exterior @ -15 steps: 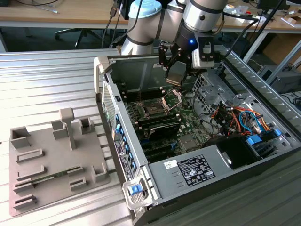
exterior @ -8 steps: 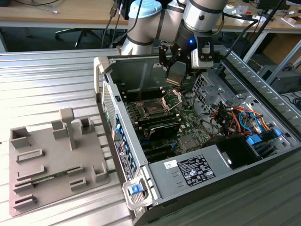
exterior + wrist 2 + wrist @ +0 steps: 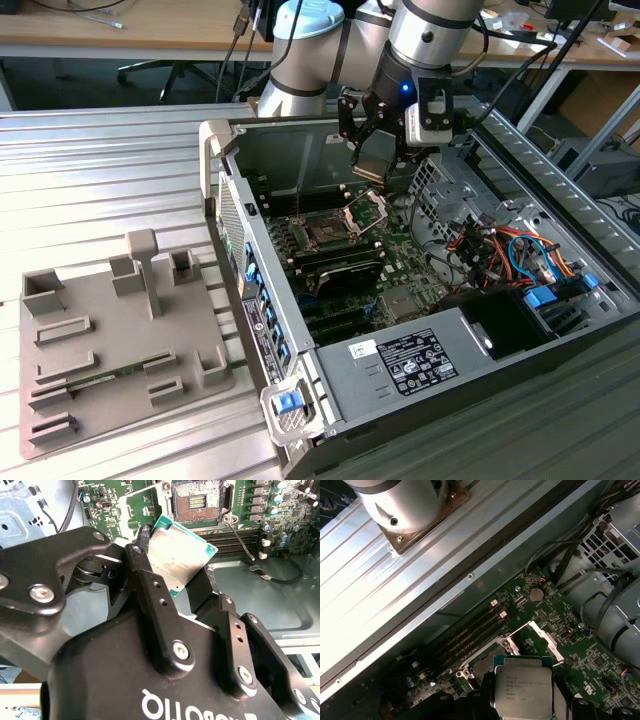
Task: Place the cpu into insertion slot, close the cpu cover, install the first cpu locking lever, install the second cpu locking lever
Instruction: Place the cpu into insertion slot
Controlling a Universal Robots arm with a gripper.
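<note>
Gripper: my gripper is clamped on the cpu, with one black metal finger on each of two opposite edges.
Cpu place: the cpu hangs tilted between my fingertips, in the air above the board and touching nothing else.
Cpu make: flat and square, with a brushed silvery top and a thin green rim round it. In the first wrist view the silvery top faces the camera.
Insertion slot: the insertion slot lies just beyond my fingertips and lower, uncovered. It is a dark square frame round a field of fine contacts.
Cpu cover: the cpu cover is swung up on its hinge, clear of the slot. It is a thin silvery frame with an open middle.
Lever: a thin wire lever slants away from one corner of the slot.
Room: there is open air between the cpu and the slot. The computer case lies on its side with its upper face open, and its sheet-metal walls stand round me.
Crowding: a bundle of cables sits off to one side of my gripper.
Board: the green motherboard is studded with small parts.
Table: the table is ribbed pale metal. A grey moulded fixture plate sits on it outside the case, well apart from my gripper.
</note>
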